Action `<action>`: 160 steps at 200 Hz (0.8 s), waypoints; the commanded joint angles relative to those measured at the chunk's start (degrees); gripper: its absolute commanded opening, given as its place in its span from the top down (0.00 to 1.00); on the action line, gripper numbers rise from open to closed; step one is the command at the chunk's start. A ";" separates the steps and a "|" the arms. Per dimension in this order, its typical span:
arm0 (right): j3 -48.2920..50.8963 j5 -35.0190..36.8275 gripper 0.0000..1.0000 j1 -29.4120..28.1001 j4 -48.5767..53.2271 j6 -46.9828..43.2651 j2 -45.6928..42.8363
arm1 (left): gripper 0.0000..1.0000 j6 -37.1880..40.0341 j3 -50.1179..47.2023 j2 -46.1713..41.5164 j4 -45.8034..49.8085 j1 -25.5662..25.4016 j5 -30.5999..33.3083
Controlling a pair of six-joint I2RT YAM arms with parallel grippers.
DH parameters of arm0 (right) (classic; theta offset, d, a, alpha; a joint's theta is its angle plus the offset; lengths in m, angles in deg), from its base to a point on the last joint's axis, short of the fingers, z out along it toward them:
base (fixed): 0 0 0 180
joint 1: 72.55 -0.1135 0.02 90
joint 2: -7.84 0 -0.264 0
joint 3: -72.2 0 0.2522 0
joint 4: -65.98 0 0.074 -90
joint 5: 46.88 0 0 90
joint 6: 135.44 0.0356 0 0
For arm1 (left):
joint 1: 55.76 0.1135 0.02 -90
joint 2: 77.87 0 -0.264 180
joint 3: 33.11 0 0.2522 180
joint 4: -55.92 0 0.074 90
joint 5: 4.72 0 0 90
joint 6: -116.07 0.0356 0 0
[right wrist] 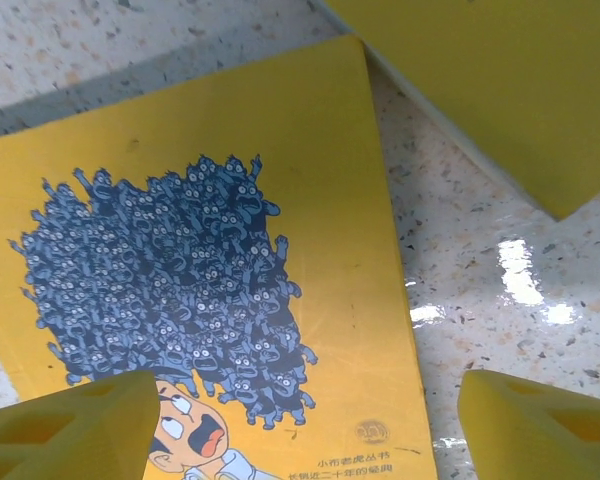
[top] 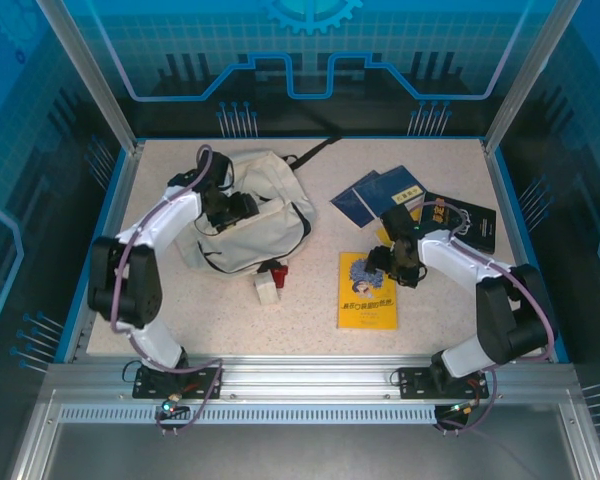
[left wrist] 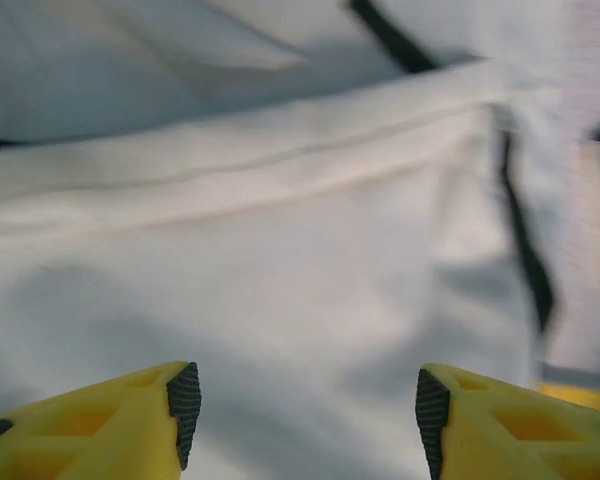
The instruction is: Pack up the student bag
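student bag (top: 250,205) sits upper-left on bench (top: 230,325) | left gripper (left wrist: 305,410) spread over its fabric, empty | right gripper (right wrist: 310,425) spread above yellow comic book (right wrist: 210,280) | blue books (top: 378,195) also outside, packing barely started imo

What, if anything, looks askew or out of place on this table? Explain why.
Nothing is spilled or visibly damaged, only untidy: the blue books, black book and yellow book lie at differing angles on the right. The student bag lies slumped, with a small white-and-red object loose beside it.
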 commanded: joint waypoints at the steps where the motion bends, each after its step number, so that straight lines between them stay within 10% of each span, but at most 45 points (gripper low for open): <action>1: 2.21 -1.59 0.21 -0.47 0.60 -2.41 2.03 | 0.38 -4.68 -3.23 -5.20 -0.57 -5.21 -6.15; 78: 1.37 -7.10 0.35 -4.35 -3.17 -2.28 6.27 | 0.37 -18.78 -12.51 -6.06 -8.61 -26.33 -10.23; 160: -0.47 -7.74 0.41 -6.72 -3.07 -1.57 5.52 | 0.48 -19.24 -12.21 7.10 -10.92 -31.16 -8.75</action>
